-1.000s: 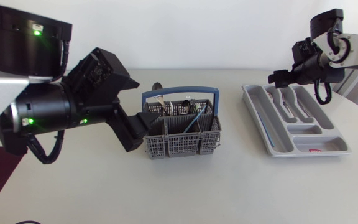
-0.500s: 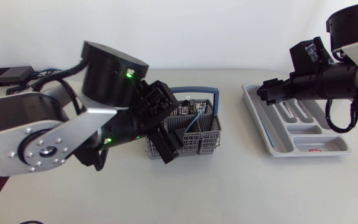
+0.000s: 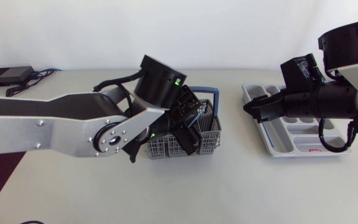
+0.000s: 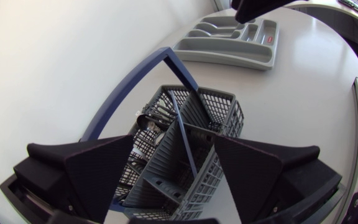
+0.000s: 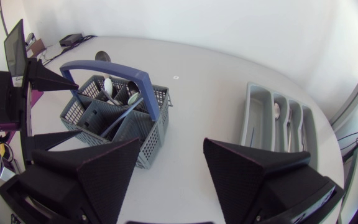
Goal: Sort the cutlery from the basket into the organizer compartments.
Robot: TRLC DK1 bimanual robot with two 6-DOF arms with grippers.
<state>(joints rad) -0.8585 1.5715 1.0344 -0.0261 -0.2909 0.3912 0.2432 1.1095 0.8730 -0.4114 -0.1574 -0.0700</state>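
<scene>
Picking step: the empty, wide-open left hand (image 4: pixel 174 149) hangs over the basket (image 4: pixel 224 104), at 9 o'clock of the organizer (image 3: pixel 278 144), and must next grip cutlery (image 4: pixel 148 118).

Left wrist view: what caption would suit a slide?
Open left end effector facing the grey cutlery basket with its blue handle.

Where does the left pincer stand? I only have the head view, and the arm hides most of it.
Observer: The left wrist view shows the left pincer open above the basket, holding nothing.
Operator: Is anything inside it?
Observer: Yes. The right wrist view shows cutlery standing in its compartments.
Operator: And the other arm?
Observer: The right pincer is open and empty over bare table, between the basket and the organizer.
</scene>
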